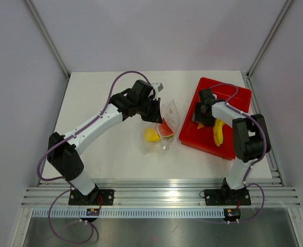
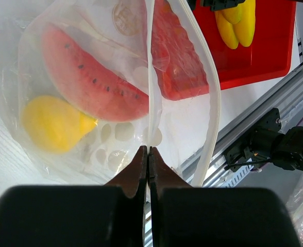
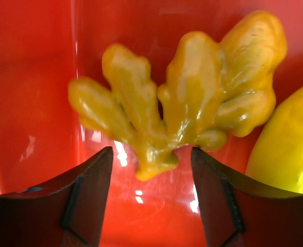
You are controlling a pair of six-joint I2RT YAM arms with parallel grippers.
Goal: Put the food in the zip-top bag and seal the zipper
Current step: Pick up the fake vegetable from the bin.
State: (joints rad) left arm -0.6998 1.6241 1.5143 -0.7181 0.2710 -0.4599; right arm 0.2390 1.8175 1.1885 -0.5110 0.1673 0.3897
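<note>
The left gripper [image 2: 149,153] was pressed together, pinching the mouth edge of the zip-top bag [image 2: 115,139]. Just beyond its fingertips, inside the bag, lay a watermelon slice [image 2: 84,77] and a yellow lump [image 2: 53,123]. The right gripper [image 3: 151,153] stood spread low over the red tray [image 3: 33,77]. The stem of a knobbly orange-yellow piece [image 3: 192,87] reached between its fingertips, and a banana [image 3: 285,149] lay to its right.

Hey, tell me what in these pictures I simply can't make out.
Top view: the orange-yellow knobbly piece is mostly hidden under the right pincer.
Right wrist view: the banana is cut off by the right edge.
Left wrist view: the zip-top bag runs past the top edge.
</note>
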